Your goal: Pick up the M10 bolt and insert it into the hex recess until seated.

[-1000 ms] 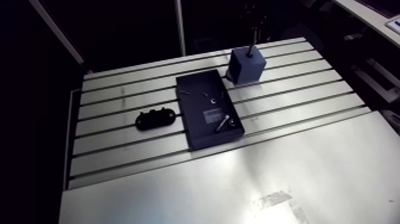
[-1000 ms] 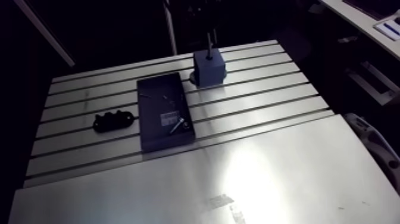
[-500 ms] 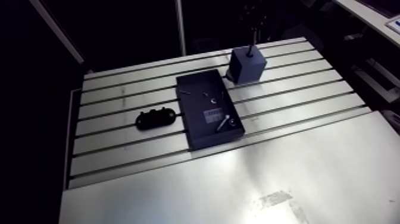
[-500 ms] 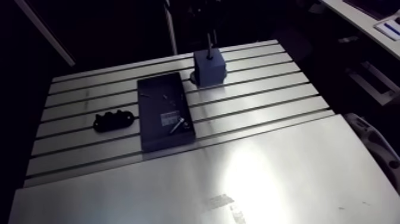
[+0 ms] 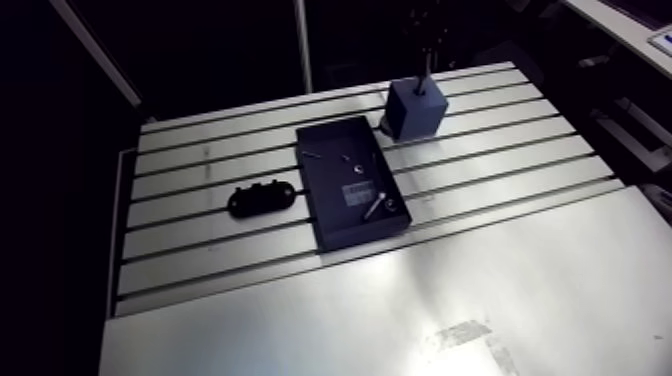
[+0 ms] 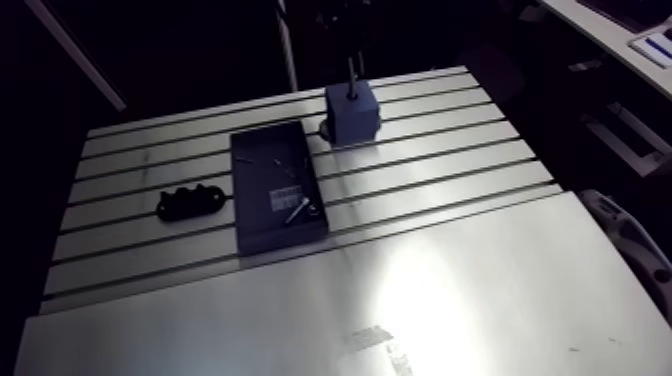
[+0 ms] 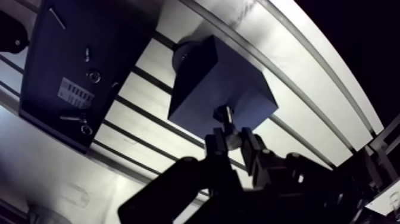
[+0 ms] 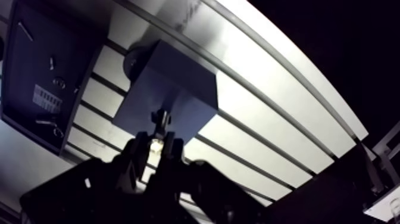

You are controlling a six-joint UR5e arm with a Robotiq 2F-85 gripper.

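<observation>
A blue-grey block (image 5: 415, 110) stands at the far side of the slotted table (image 5: 500, 170). The M10 bolt (image 5: 425, 74) stands upright on the block's top face, rising into the dark where my wrist hangs. In the wrist view my gripper (image 7: 233, 142) is shut on the bolt (image 7: 225, 116), with a finger pressed against each side. The bolt's far end meets the top of the block (image 7: 202, 77). The recess itself is hidden under the bolt, so how deep it sits cannot be told.
A black tray (image 5: 335, 215) lies beside the block, nearer the table's middle, holding a loose bolt (image 5: 373, 206), a white label and several small parts. A black flat fixture (image 5: 260, 199) rests left of the tray. A smooth metal sheet (image 5: 400, 320) covers the near side.
</observation>
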